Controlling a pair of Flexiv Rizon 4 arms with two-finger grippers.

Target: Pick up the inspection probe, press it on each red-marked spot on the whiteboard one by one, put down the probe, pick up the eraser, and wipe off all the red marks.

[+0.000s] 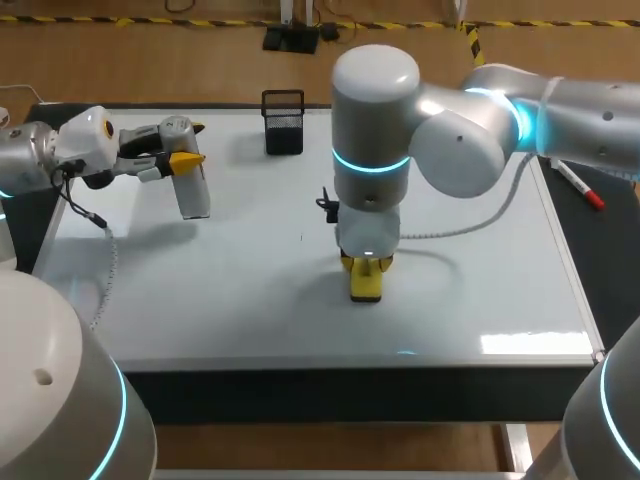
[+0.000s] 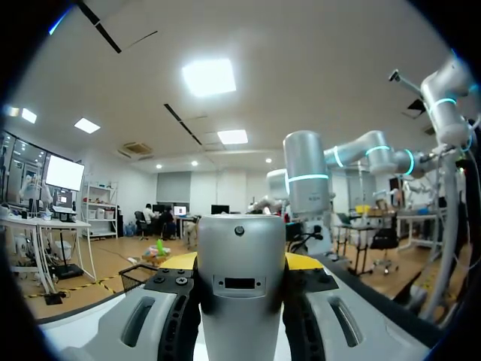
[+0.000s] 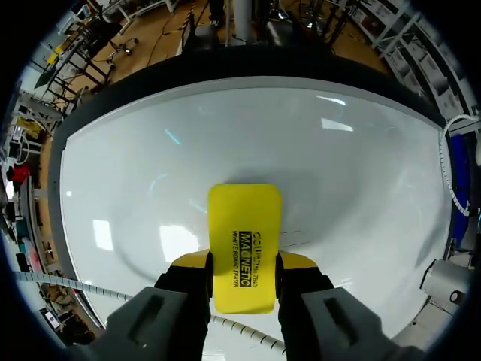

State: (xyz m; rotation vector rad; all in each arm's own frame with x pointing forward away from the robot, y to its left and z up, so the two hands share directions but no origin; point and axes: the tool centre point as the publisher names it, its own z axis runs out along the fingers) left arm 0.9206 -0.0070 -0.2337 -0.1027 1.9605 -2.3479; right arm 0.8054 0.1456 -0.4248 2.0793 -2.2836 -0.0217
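Observation:
My left gripper (image 1: 185, 160) is held above the whiteboard's far left part, shut on the silver-grey inspection probe (image 1: 194, 193), which hangs down from its yellow tips. In the left wrist view the probe (image 2: 240, 289) stands clamped between the fingers of the left gripper (image 2: 240, 262). My right gripper (image 1: 367, 266) points straight down at the middle of the whiteboard (image 1: 480, 290), shut on the yellow eraser (image 1: 367, 284). In the right wrist view the eraser (image 3: 244, 233) lies flat on the board (image 3: 135, 173) in the right gripper (image 3: 243, 263). I see no red marks on the board.
A black mesh holder (image 1: 283, 122) stands at the board's far edge. A red-capped marker (image 1: 581, 188) lies just off the board's right side. A white coiled cable (image 1: 470, 225) trails from the right arm over the board.

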